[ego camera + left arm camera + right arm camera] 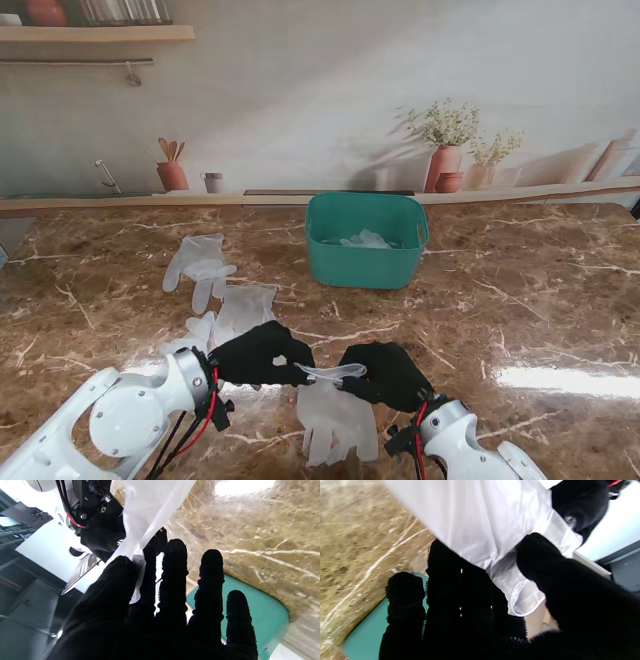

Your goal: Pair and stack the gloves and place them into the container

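Observation:
A translucent white glove (pixel 336 418) hangs by its cuff between my two black hands near me, its fingers toward me. My left hand (pixel 258 354) pinches one side of the cuff; thumb and index close on the white film (pixel 140 525). My right hand (pixel 385 374) pinches the other side, thumb pressing the glove (pixel 480 522) against its fingers. The teal container (pixel 366 241) stands farther from me at centre, with pale gloves inside. More loose gloves lie to the left: one (pixel 199 266) farther away, another (pixel 243 308) just beyond my left hand.
The marble table runs to a back ledge with a terracotta utensil pot (pixel 172 175), a small cup (pixel 213 182) and plant pots (pixel 445 165). Bright glare (pixel 565 380) lies on the right of the table. The teal container (pixel 260 615) shows in both wrist views.

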